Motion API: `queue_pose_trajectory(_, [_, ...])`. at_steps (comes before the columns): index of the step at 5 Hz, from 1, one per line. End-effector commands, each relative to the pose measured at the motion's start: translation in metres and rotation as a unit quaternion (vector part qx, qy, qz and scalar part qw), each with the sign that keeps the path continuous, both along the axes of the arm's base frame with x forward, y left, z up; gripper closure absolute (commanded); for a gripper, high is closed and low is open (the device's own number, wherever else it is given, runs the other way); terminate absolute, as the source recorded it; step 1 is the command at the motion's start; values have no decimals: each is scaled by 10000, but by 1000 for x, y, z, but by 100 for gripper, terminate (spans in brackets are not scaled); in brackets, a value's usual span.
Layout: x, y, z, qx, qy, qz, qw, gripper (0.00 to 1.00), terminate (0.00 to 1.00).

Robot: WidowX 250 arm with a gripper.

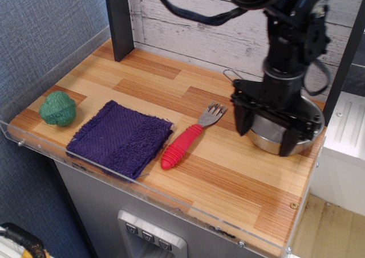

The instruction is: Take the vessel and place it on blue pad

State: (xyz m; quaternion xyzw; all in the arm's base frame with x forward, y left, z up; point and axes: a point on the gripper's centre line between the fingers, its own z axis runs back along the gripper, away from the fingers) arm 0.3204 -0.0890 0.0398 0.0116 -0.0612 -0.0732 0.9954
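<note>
Tool (266, 134) open over near rim of steel pan (285, 134) at counter (228, 178) right end; blue cloth (121, 138) lies flat, well apart at left, beside red-handled fork (188, 138)

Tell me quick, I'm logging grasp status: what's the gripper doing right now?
Gripper: fingers spread over the near rim of the steel pan; they do not grip its rim.
</note>
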Motion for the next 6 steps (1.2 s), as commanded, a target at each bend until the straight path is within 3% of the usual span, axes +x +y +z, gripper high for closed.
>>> queue_pose_trajectory(1, [22, 45, 23, -163, -350, 692, 9969, 0, 0])
queue_pose_trajectory(3, [38, 58, 10, -514, -278, 1147, 9917, 0, 0])
queue_pose_trajectory(5, [34, 41, -14, -468, -12, 990, 9940, 0, 0])
queue_pose_trajectory(6, [29, 42, -18, -396, 6, 966, 9945, 100, 0])
